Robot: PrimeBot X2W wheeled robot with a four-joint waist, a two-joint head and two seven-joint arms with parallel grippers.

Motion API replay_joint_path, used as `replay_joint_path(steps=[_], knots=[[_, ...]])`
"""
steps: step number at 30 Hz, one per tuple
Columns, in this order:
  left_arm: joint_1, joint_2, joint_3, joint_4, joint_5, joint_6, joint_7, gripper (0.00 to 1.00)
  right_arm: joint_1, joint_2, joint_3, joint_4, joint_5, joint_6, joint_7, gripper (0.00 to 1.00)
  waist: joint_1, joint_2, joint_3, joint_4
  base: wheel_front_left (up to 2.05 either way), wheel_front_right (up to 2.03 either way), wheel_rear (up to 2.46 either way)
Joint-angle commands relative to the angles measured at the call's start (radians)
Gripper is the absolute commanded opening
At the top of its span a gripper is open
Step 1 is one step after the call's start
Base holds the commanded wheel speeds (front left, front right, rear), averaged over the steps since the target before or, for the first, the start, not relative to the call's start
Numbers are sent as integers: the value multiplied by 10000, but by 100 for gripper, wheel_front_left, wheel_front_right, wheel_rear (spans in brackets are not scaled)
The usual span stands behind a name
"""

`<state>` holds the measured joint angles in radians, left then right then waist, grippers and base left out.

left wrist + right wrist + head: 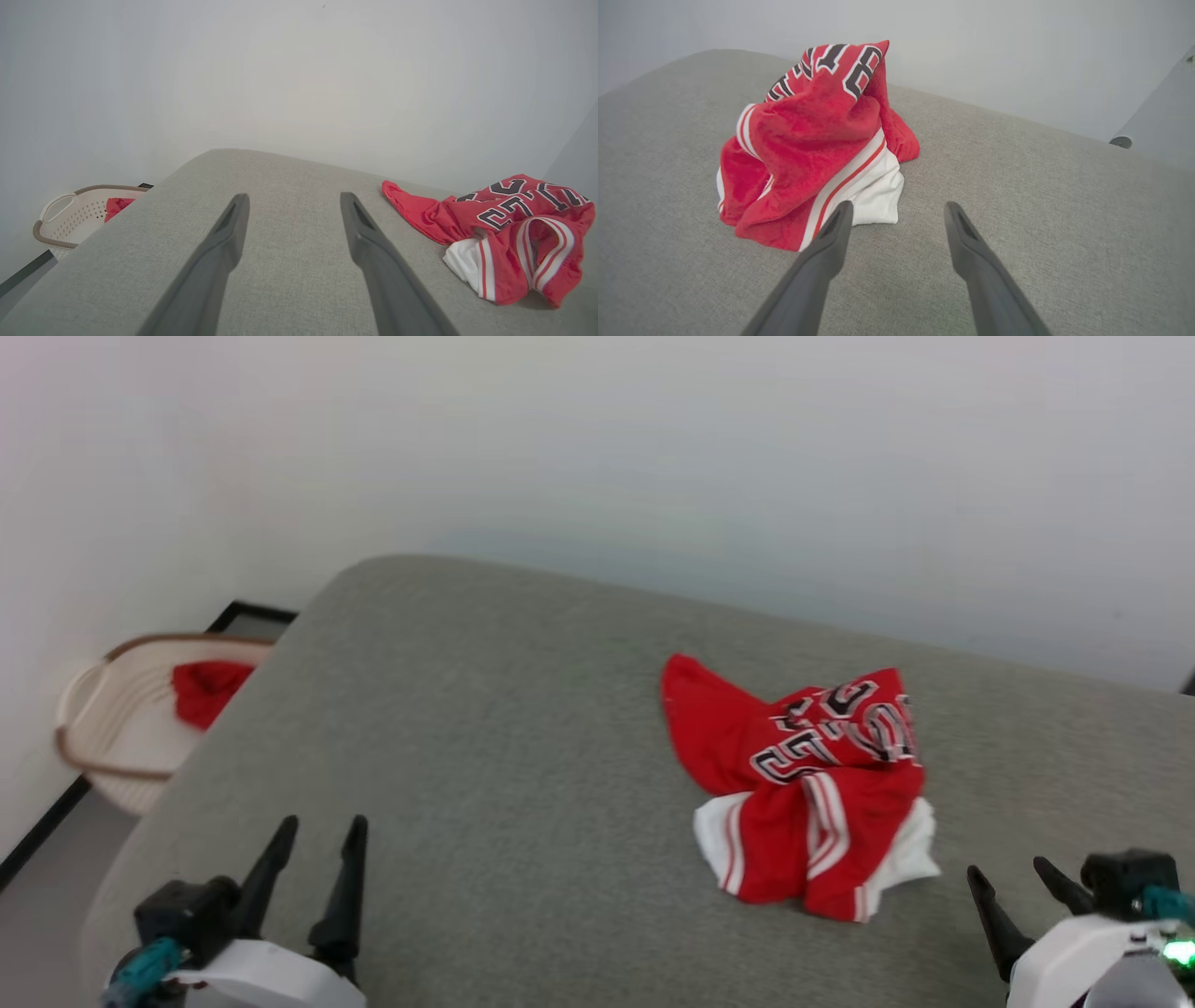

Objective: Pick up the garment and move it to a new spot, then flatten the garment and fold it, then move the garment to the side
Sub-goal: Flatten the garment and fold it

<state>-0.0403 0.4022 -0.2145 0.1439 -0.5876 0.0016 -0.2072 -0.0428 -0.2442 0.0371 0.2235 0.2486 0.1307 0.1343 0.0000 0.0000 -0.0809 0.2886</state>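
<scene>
Red-and-white jersey [803, 784] lies crumpled on the grey upholstered bench [467, 728]; the left pincer [324, 823] and right pincer [1005, 866] hover nearby, both spread and empty.

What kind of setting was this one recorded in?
Probably an indoor laundry-folding station, maybe a bedroom corner: a grey fabric-covered surface like a mattress, a crumpled garment lying on it, and a pale laundry basket on the floor beside it holding a red cloth, against a bare white wall.
</scene>
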Motion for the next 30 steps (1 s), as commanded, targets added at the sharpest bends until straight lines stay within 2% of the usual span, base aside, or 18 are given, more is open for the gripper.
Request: replay_joint_path(steps=[1,9,17,25,26,27,30], knots=[[-180,-87,-84,32,112,-64,-26,100,-260,-107,-11,5,181,1,391,100,0,0,515,704,0,0,0],[-850,-547,-435,296,184,-277,-243,100,-1031,-557,-198,218,460,1,2145,100,0,0,1438,1452,0,0,0],[-1441,-976,-593,653,263,-476,-425,100,-1609,-782,-294,624,633,1,3427,100,0,0,2190,1929,0,0,0],[-1728,-1226,-559,1081,305,-637,-535,100,-1932,-756,-158,1221,522,1,4009,100,0,0,2420,2141,0,0,0],[-1736,-1255,-539,1131,293,-646,-543,100,-1975,-724,-106,1302,575,1,4036,70,0,0,2422,2144,0,0,0],[-1738,-1270,-513,1167,283,-668,-551,100,-2011,-714,-77,1349,577,2,4004,0,0,0,2418,2140,0,0,0],[-1677,-1274,-416,1266,315,-705,-565,100,-2025,-719,-78,1482,568,2,3996,0,0,0,2368,2059,0,0,0]])
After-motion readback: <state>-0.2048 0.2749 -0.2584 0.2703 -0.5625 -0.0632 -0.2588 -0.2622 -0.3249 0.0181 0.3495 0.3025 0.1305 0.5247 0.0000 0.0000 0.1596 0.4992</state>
